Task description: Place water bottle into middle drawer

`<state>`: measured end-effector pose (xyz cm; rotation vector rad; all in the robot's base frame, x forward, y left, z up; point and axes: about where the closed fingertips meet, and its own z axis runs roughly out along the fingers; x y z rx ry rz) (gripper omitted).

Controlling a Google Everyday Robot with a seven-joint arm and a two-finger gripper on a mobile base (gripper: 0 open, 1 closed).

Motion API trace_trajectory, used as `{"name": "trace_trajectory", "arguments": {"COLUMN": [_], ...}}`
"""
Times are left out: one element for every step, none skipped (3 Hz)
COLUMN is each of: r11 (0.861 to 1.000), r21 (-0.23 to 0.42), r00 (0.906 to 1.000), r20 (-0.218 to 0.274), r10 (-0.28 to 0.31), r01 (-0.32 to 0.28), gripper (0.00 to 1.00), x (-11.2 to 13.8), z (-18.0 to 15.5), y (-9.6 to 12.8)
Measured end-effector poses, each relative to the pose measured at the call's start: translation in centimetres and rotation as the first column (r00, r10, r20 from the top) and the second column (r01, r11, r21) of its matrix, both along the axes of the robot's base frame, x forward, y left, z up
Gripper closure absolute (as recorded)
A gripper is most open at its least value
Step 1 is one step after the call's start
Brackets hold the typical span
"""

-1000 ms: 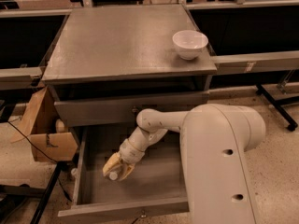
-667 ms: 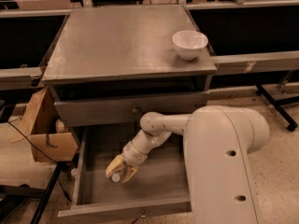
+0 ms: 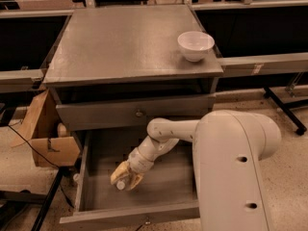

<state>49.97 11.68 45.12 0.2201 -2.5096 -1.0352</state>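
- Camera view: the robot's pale arm reaches down into the open middle drawer of a grey cabinet. Its gripper hangs low over the left half of the drawer floor.
- The tan fingers are opening around the water bottle. Only its white cap end and a sliver of clear body show between them, just above the floor. I cannot tell whether it touches.
- The cap appears to point toward the drawer's front-left corner. The long axis seems to slant from back-right down to front-left, roughly in line with the wrist, though the fingers hide most of the body.
- By my judgement a small plastic bottle like this is light, with thin walls that give under a hard squeeze and a smooth surface that slips. The ribbed middle looks the safest place to hold it.
- Once let go on its side it could well roll across the plain floor.
- A white bowl sits on the cabinet top, well apart from the drawer.
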Motion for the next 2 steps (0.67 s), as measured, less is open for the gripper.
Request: {"name": "trace_trajectory", "arguments": {"r11": [1.0, 1.0], "r21": [0.0, 0.0], "r00": [1.0, 1.0], "r20": [0.0, 0.0], "r10": [0.0, 0.0], "r01": [0.0, 0.0], "gripper": [0.06, 0.0], "x": [0.0, -0.02], "z": [0.0, -0.01], "y": [0.0, 0.01]}}
